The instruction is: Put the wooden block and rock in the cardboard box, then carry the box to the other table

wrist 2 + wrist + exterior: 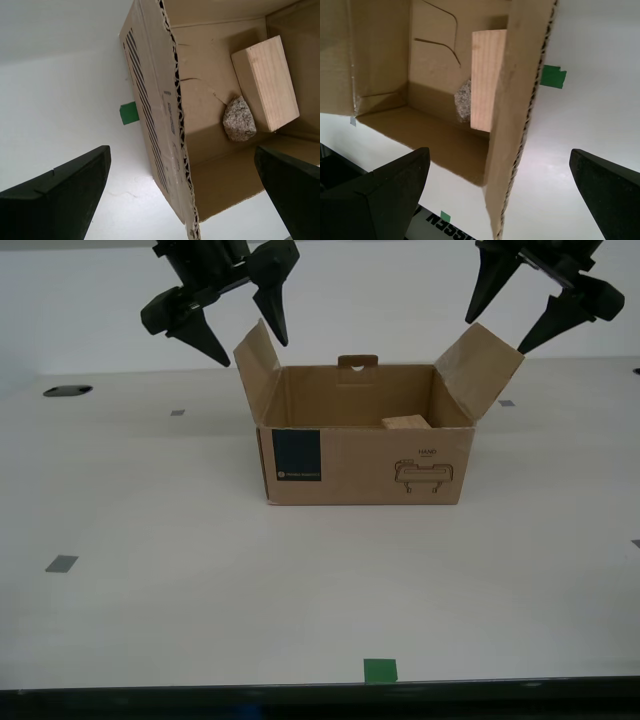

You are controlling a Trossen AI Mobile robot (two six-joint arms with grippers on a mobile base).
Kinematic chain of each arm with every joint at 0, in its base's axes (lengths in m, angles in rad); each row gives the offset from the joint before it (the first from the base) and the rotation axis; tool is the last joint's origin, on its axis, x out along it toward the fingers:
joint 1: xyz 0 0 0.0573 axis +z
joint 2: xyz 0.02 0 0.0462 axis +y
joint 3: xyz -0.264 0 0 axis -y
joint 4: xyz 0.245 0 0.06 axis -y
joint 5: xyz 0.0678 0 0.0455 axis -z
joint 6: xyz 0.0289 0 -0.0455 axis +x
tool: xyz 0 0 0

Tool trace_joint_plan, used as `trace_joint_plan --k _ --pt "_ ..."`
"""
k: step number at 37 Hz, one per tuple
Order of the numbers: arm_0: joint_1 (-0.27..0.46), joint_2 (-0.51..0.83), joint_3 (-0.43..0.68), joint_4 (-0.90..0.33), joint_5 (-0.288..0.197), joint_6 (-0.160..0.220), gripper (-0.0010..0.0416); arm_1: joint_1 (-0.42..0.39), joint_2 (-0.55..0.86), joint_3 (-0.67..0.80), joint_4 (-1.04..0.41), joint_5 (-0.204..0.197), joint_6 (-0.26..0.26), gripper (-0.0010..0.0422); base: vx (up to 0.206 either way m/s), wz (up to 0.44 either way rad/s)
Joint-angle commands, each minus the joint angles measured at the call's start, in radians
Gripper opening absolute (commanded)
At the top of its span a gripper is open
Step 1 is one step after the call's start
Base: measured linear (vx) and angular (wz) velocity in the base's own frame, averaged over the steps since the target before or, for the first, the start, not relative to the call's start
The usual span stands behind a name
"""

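Grippers: my first gripper (500, 200) and my second gripper (182, 195) both spread apart, each straddling a flap.
Risk: thin flaps of the cardboard box (365, 465) may bend, so it probably tilts and the rock (239, 119) rolls.

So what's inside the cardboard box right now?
The wooden block and the rock lie on the floor of the cardboard box, side by side. In the exterior view only the block's top shows; the front wall hides the rock.

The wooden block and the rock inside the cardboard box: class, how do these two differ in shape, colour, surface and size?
The wooden block is a flat-faced rectangular brick; the rock is a lumpy, irregular lump. The wooden block is pale tan with straight grain; the rock is speckled grey-pink and rough. The wooden block is clearly larger. Both lie on the floor of the cardboard box, side by side.
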Motion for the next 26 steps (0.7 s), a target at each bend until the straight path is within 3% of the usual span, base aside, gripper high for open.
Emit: trace_joint_plan --k 1,26 --pt "0.002 0.031 0.0 0.008 -0.005 0.0 0.0389 -0.01 0.0 -0.001 0.015 0.001 -0.009 0.0394 0.0 0.0" --pt "0.036 0.11 -0.014 0.171 -0.006 0.0 0.0389 -0.029 0.0 -0.006 0.093 0.0 -0.067 0.0394 0.0 0.0"
